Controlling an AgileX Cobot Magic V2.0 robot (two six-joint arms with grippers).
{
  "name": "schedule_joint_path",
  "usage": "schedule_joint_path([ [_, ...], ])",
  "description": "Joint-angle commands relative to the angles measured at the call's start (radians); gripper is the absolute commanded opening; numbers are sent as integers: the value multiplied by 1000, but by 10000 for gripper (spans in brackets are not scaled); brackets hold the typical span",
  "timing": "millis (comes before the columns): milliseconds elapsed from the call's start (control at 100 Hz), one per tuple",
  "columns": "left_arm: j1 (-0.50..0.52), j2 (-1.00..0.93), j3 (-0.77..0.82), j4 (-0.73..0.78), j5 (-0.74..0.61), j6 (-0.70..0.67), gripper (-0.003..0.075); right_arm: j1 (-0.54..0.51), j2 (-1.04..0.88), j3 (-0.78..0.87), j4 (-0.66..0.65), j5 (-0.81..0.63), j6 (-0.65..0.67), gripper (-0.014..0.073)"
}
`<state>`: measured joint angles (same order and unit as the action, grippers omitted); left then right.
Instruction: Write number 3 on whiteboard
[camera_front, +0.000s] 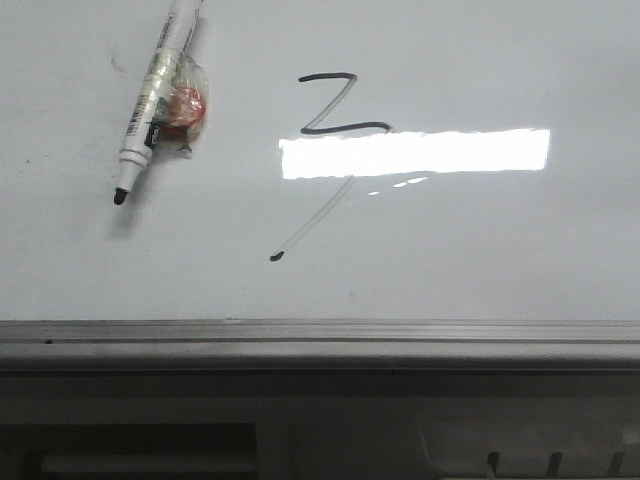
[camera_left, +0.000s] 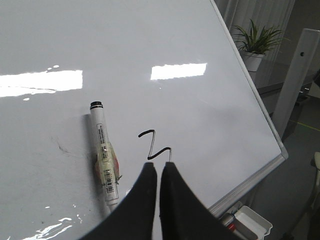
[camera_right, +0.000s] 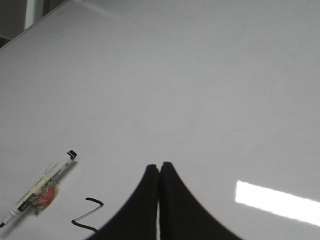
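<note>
The whiteboard (camera_front: 480, 240) fills the front view, with its grey frame rail (camera_front: 320, 335) along the near edge. The number 3 (camera_front: 328, 102) is drawn in black, with an angular top and a faint diagonal tail ending in a dark dot (camera_front: 276, 257). An uncapped marker (camera_front: 150, 100) with a red lump taped to it lies on the board to the left of the number 3. Neither gripper shows in the front view. My left gripper (camera_left: 158, 164) is slightly open and empty, just short of the number 3 (camera_left: 151, 145), with the marker (camera_left: 103, 150) beside it. My right gripper (camera_right: 160, 165) is shut and empty over the board (camera_right: 200, 75); the number 3 (camera_right: 89, 211) and the marker (camera_right: 45, 187) lie off to one side.
A bright lamp glare (camera_front: 415, 152) crosses the middle of the number 3. A faint smudge (camera_front: 118, 65) sits beside the marker. Past the board's edge are a potted plant (camera_left: 257, 42), a white post (camera_left: 300, 75) and a small white tray (camera_left: 250, 225) with pens.
</note>
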<state>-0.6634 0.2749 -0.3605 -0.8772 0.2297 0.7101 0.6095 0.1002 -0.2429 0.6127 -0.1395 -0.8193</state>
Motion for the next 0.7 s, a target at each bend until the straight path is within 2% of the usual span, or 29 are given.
schedule_joint_path([
  [0,1,9,-28,-23,-35,-5,-21,-4,9,-25,-6,-67,-6,-61],
  [360,1,7,-2,-38,-49,-5,-21,-4,9,-25,-6,-67,-6,-61],
  [470,9,-7,26,-29,-136,-5,-21,-4,9,-25,-6,-67,-6,-61],
  [570,35,-62,65,84,-193,-5,-21,-4,9,-25,-6,-71,-6,-61],
  [640,58,-105,114,247,-244,-19,-21,-4,9,-25,-6,-75,-6,-61],
  [690,82,-132,155,419,-274,-76,-21,-4,9,-25,-6,-75,-6,-61],
])
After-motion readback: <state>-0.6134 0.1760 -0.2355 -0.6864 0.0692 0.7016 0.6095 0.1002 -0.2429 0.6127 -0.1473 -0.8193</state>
